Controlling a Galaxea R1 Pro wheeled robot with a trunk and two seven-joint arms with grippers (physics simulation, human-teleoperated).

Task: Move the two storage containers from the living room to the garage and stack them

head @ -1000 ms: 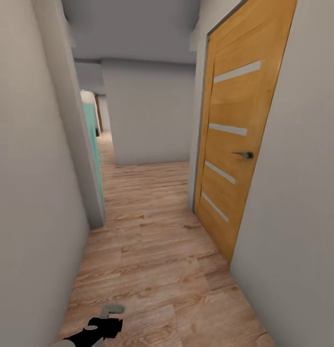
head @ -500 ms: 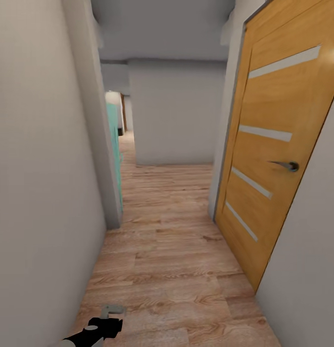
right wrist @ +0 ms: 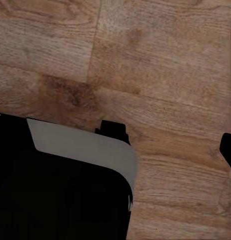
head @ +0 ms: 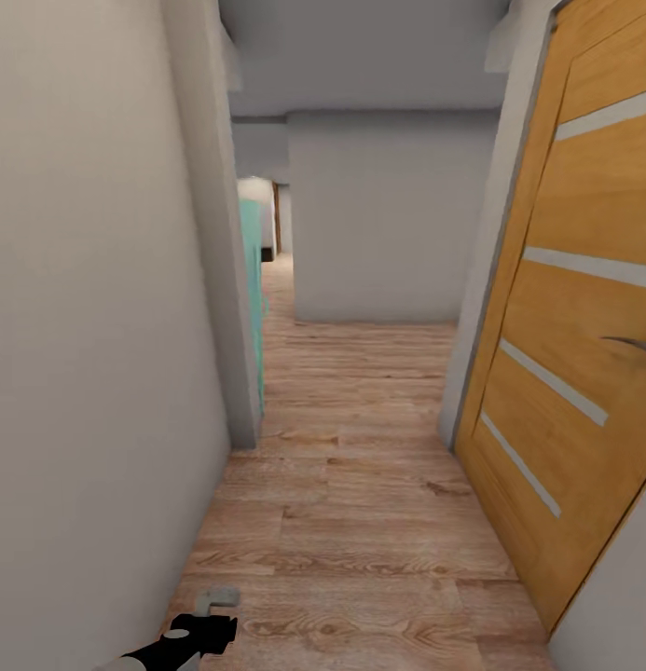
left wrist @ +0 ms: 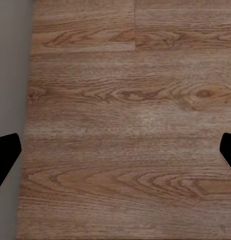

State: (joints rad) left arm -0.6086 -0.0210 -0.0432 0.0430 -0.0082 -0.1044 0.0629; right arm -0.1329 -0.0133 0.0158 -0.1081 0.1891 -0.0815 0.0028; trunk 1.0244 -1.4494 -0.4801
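1. From the head view we look down a narrow corridor with a light wood-plank floor (head: 360, 485), plain grey-white walls (head: 89, 326) on both sides and a grey ceiling (head: 360, 47).
2. At 3 o'clock in that view stands an orange-brown wooden door with pale horizontal strips (head: 584, 373); part of its dark metal lever handle (head: 635, 345) shows at the picture's edge.
3. At 10 o'clock, past the near wall corner, we see a turquoise panel (head: 253, 298) edge-on, and beyond it the corridor runs on to a grey block of wall (head: 388, 214) at 12 o'clock.
4. At 7 o'clock in the head view the black and grey left end effector (head: 206, 620) hangs low over the planks.
5. The left wrist view adds what the head view cannot: the two black fingertips (left wrist: 6, 155) stand wide apart at opposite edges, with bare planks between them and nothing held.
6. The right wrist view shows a black fingertip (right wrist: 229, 150) of the right end effector, a black and grey body of the robot (right wrist: 60, 180) and planks; we cannot tell how far it is open.
7. We can read no writing or labels anywhere.
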